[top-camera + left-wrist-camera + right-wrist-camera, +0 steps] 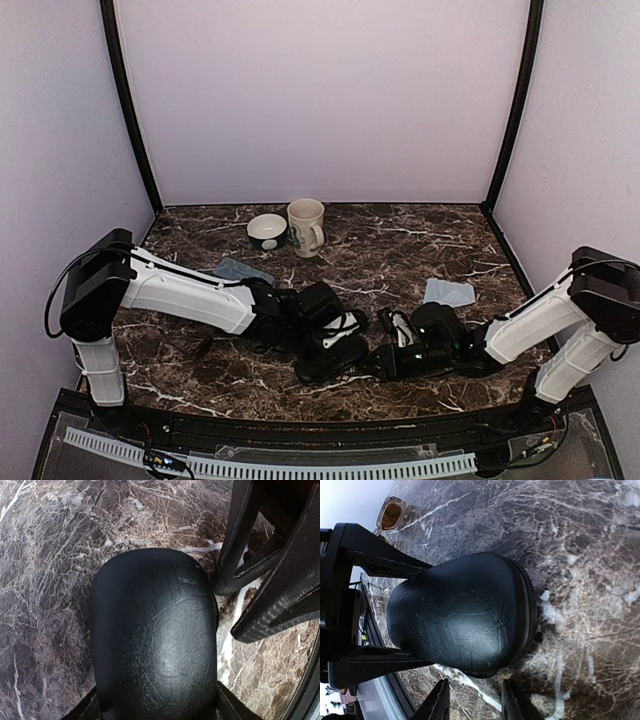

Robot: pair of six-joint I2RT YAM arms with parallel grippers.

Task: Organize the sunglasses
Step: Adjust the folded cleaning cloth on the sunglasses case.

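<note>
A black oblong case (155, 645) lies on the marble near the table's front centre (318, 368). My left gripper (157, 707) comes at it from the left (336, 345) and its jaws press on both long sides. My right gripper (476, 700) is open just off the case's right end (465, 620) with only marble between its fingers. In the left wrist view one of the right fingers (235, 545) touches that end of the case. A brownish pair of sunglasses (390, 514) lies on the marble far to the left (198, 346). No black-framed pair shows.
A cream mug (306, 226) and a small bowl (267, 231) stand at the back centre. Two grey-blue flat pieces lie on the table, one at left (243, 270) and one at right (448, 292). The table's front edge (395, 700) runs close beside the case.
</note>
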